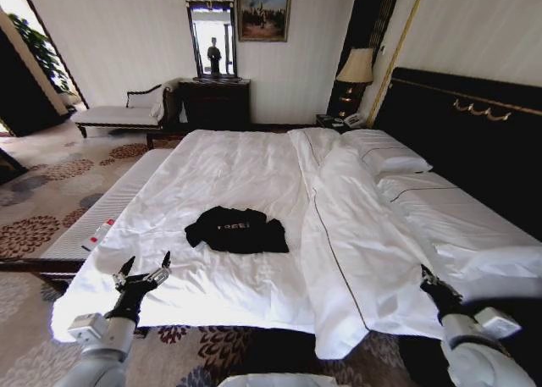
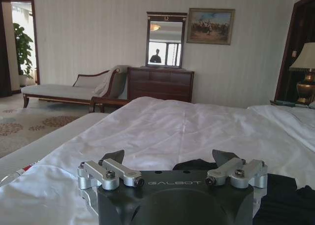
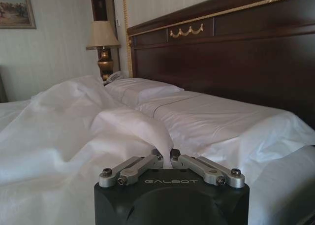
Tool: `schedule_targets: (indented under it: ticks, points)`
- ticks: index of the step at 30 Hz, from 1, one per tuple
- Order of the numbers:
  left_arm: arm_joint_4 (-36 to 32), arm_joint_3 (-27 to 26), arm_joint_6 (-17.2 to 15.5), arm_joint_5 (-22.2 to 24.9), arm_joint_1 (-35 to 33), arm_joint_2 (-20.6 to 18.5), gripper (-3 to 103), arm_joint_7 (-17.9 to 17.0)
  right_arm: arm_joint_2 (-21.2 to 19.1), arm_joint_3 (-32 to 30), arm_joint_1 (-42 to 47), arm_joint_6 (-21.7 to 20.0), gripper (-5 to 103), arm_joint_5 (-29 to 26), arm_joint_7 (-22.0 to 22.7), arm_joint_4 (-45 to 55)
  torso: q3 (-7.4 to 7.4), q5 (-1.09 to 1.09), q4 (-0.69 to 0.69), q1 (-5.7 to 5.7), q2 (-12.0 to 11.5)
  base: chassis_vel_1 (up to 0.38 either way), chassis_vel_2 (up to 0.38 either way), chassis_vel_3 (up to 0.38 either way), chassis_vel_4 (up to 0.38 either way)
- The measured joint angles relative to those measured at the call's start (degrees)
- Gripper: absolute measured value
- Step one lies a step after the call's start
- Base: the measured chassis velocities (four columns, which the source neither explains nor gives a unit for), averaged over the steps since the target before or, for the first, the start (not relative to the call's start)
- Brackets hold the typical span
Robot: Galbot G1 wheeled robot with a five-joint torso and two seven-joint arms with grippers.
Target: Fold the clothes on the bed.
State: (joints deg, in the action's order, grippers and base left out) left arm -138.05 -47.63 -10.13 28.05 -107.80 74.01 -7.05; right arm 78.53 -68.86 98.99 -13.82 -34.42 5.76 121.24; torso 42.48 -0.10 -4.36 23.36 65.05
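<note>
Looking down from the head view, the black T-shirt (image 1: 237, 229) lies crumpled on the bed (image 1: 246, 171), back from its near edge with bare duvet on every side. The left tool (image 1: 146, 268) hovers at that edge, fingers apart. In the left wrist view, the shirt (image 2: 288, 200) lies just beyond the spread fingers (image 2: 113, 158). In the right wrist view, the right tool (image 3: 165, 153) has fingertips together near a duvet fold (image 3: 133, 124).

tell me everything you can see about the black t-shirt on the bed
The black T-shirt is soft, short-sleeved cloth with small pale chest lettering. It lies crumpled and unfolded, roughly flat, on the white duvet near the bed's foot edge. Only the bedding touches it; the open left gripper hovers apart from it.
</note>
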Motion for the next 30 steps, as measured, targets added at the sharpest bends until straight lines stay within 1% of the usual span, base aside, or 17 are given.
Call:
schedule_targets:
  ticks: [1,3,6,8,11,13,15,20,27,28,30]
  points:
    - [0.00,0.00,0.00,0.00,0.00,0.00,100,0.00,0.00,0.00,0.00,0.00,1,0.00,0.00,0.00,0.00,0.00,0.00,0.00,0.00,0.000,0.000,0.000,0.000]
    - [-0.01,0.13,-0.06,-0.02,-0.01,0.00,100,-0.07,0.38,-1.02,0.07,0.60,1,2.24,0.39,-0.15,0.00,0.00,0.02,0.00,0.00,0.000,0.000,0.000,0.000]
    - [-0.20,0.25,-0.12,-0.11,-0.17,0.25,100,-0.13,1.02,-3.34,-0.46,1.80,1,5.54,1.08,-2.95,0.00,0.01,0.04,0.00,0.00,0.000,0.000,0.000,0.000]
    - [-0.20,0.25,-0.12,-0.12,-0.21,0.27,100,-0.12,1.07,-3.64,-0.53,1.94,1,5.82,1.12,-3.40,0.00,0.01,0.04,0.00,0.00,0.000,0.000,0.000,0.000]
    - [-0.12,0.20,-0.12,-0.15,-0.51,0.24,100,-0.07,0.64,-6.83,-0.78,4.36,1,8.43,0.84,-8.90,0.00,0.02,0.07,0.00,0.00,0.000,0.000,0.000,0.000]
    - [-0.09,0.20,-0.12,-0.15,-0.50,0.21,100,-0.06,0.51,-7.08,-0.79,4.68,1,8.84,0.74,-9.46,0.00,0.02,0.07,0.00,0.00,0.000,0.000,0.000,0.000]
    - [0.05,0.35,-0.13,-0.16,-0.27,-0.05,100,-0.06,-0.22,-8.22,-0.90,6.16,1,10.54,0.34,-12.21,0.00,0.02,0.07,0.01,0.00,0.000,0.000,0.000,0.000]
    - [0.11,0.83,-0.23,-0.30,0.06,-0.21,100,-0.13,-0.65,-8.14,-1.45,6.38,1,9.88,0.61,-14.60,0.00,0.01,0.02,0.01,-0.01,0.000,0.000,0.000,0.000]
    - [0.11,0.53,-0.25,-0.34,-0.16,0.15,100,-0.10,-0.56,-7.61,-2.25,6.41,1,9.78,1.31,-15.71,0.00,0.00,0.01,0.01,0.00,0.000,0.000,0.000,0.000]
    - [0.11,0.49,-0.25,-0.34,-0.19,0.22,100,-0.09,-0.54,-7.57,-2.25,6.53,-1,9.78,1.37,-15.74,0.00,0.00,0.01,0.01,0.00,0.000,0.000,0.000,0.000]
    - [0.10,0.48,-0.23,-0.39,-0.23,0.57,100,-0.06,-0.34,-7.60,-2.27,7.13,10,9.68,1.75,-15.78,0.00,-0.02,-0.06,0.00,0.00,0.000,0.000,0.000,0.000]
